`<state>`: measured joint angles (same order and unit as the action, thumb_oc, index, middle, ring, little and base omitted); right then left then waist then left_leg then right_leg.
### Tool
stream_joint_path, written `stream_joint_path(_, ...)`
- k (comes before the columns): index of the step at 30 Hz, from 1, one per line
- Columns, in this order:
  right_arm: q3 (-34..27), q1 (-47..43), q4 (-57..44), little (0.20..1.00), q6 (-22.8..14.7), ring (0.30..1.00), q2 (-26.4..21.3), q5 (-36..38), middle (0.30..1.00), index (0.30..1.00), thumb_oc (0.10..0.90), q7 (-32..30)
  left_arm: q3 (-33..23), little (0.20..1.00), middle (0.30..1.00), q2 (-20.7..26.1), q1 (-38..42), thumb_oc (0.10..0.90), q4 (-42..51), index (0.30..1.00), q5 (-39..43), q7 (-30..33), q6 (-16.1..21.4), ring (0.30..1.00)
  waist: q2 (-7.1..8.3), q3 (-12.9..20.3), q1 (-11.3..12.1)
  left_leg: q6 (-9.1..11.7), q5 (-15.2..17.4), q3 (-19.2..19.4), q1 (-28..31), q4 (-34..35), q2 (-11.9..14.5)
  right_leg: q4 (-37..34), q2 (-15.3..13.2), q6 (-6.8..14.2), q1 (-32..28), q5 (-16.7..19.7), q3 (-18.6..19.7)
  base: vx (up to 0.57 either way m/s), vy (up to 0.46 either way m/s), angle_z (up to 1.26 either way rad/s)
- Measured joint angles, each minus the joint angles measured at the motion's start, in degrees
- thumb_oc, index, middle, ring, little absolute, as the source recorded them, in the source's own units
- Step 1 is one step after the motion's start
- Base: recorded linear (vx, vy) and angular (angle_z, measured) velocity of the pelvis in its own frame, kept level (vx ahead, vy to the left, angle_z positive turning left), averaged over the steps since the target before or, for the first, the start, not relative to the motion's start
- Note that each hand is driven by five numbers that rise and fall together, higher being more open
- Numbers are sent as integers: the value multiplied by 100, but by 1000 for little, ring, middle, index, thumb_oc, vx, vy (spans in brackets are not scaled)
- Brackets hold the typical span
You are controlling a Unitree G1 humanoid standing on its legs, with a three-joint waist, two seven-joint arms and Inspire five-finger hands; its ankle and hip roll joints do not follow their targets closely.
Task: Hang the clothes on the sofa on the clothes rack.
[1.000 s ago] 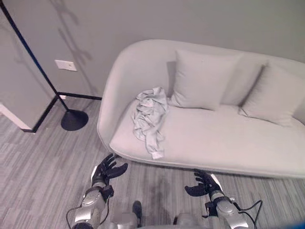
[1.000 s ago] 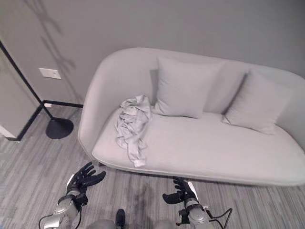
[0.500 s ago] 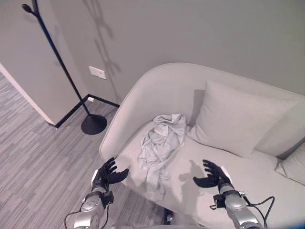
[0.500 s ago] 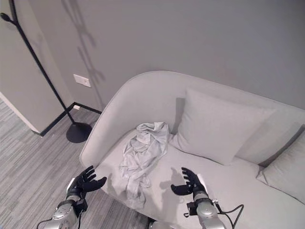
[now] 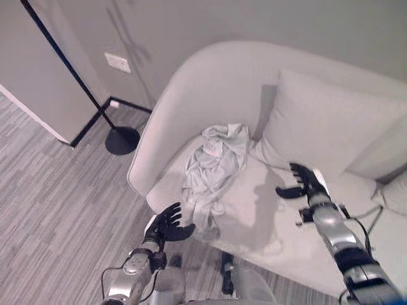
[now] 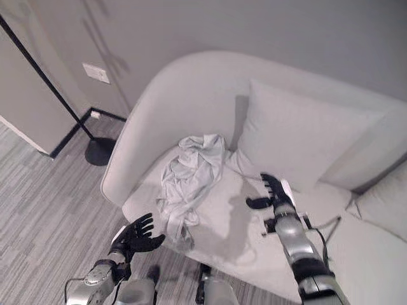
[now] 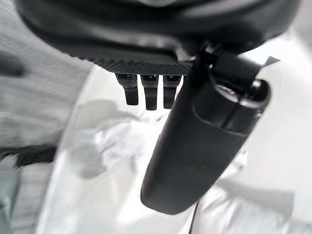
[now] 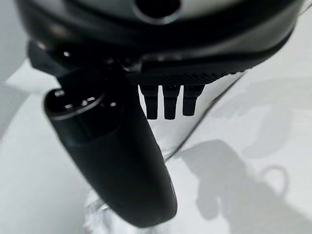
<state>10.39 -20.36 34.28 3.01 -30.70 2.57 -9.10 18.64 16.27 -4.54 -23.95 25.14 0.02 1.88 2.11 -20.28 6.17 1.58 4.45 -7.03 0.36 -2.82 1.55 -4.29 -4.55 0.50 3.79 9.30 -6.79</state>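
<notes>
A crumpled pale grey garment (image 5: pixel 213 162) lies on the left part of the light sofa (image 5: pixel 210 82), trailing down to the seat's front edge. My left hand (image 5: pixel 170 223) hovers open by that front edge, just left of the garment's lower end (image 7: pixel 117 146). Over the seat, right of the garment and in front of the cushion, my right hand (image 5: pixel 305 182) is open and holds nothing. The black clothes rack (image 5: pixel 67 70) stands on the floor left of the sofa, its round base (image 5: pixel 123 140) near the wall.
A large cushion (image 5: pixel 324 121) leans on the sofa back; a second cushion (image 5: pixel 394 194) sits at the far right. A wall corner (image 5: pixel 38 108) juts out left of the rack. Striped grey floor (image 5: pixel 57 203) lies open on the left.
The camera has tilted down and closer to the sofa. My right hand has reached further out over the seat. My left hand has come nearer the garment's lower end.
</notes>
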Motion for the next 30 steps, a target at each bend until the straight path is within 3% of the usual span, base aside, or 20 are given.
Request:
stream_joint_path(1, 465, -655, 285, 900, 1, 900, 88, 9, 900, 900, 800, -91, 142, 900, 900, 81, -19, 800, 48, 900, 0, -38, 13, 900, 10, -68, 11, 102, -460, 273, 67, 331, -73, -125, -90, 149, 150, 116, 157, -68, 70, -58)
stream_joint_path(2, 665, -983, 480, 900, 2, 900, 99, 15, 900, 900, 800, -93, 257, 900, 900, 171, 65, 800, 72, 900, 0, -48, 9, 900, -17, -100, 70, 18, -558, 392, -6, 442, -102, -125, -165, 281, 286, 7, 145, -93, 102, -62)
stream_joint_path(5, 677, -1503, 763, 900, 1, 900, 82, 107, 900, 900, 800, -165, 263, 900, 900, 351, 203, 800, 373, 900, 3, -29, 63, 900, -75, -225, 184, -20, -736, 355, -257, 581, -173, -97, -260, 386, 444, -7, 65, -74, 90, 7)
stream_joint_path(6, 730, -1785, 856, 900, 4, 900, 63, 106, 900, 900, 800, -181, 244, 900, 900, 429, 288, 800, 416, 900, 3, 2, 101, 900, -84, -306, 256, 10, -758, 346, -384, 562, -224, -97, -297, 431, 582, 226, 113, -22, 43, 13)
stream_joint_path(9, 825, -2122, 847, 900, -4, 900, 56, 106, 900, 900, 800, -229, 209, 900, 900, 450, 307, 800, 415, 900, 6, 85, 116, 900, -239, -433, 314, 30, -765, 318, -431, 571, -207, -97, -282, 393, 620, 264, 89, -25, 34, 3)
stream_joint_path(12, 980, -2398, 962, 900, -23, 900, -78, 101, 900, 900, 800, -259, 221, 900, 900, 453, 344, 800, 429, 900, 34, 90, 169, 900, -285, -475, 322, 43, -753, 240, -550, 561, -201, -98, -289, 387, 691, 260, 15, -65, 26, 13)
stream_joint_path(14, 1165, -3137, 1828, 900, -32, 900, -275, 104, 900, 900, 800, -373, 318, 900, 900, 463, 630, 800, 436, 900, 138, 110, 197, 900, -296, -595, 324, 46, -770, 186, -708, 534, -228, -98, -310, 385, 817, 262, -22, -35, 17, 14)
stream_joint_path(19, 1326, -3965, 2786, 900, -27, 900, -761, 118, 900, 900, 800, -569, 351, 900, 900, 570, 771, 800, 818, 900, 171, 223, 285, 900, -392, -658, 448, 61, -814, 57, -982, 541, -242, -99, -341, 386, 1021, 261, -162, -13, 0, 12)
stream_joint_path(25, 1394, -4427, 3354, 900, -148, 900, -1259, 338, 900, 900, 800, -591, 340, 900, 900, 847, 830, 800, 1531, 900, 179, 228, 361, 900, -554, -773, 647, 86, -891, -117, -1337, 559, -250, -99, -364, 386, 1304, 261, -308, 12, 7, 15)
stream_joint_path(30, 1431, -4461, 3087, 900, -154, 900, -1451, 653, 900, 900, 800, -588, 310, 900, 900, 893, 839, 800, 1622, 900, 177, 224, 422, 900, -589, -792, 698, 107, -932, -203, -1619, 557, -256, -99, -347, 385, 1545, 262, -363, 48, 15, 9)
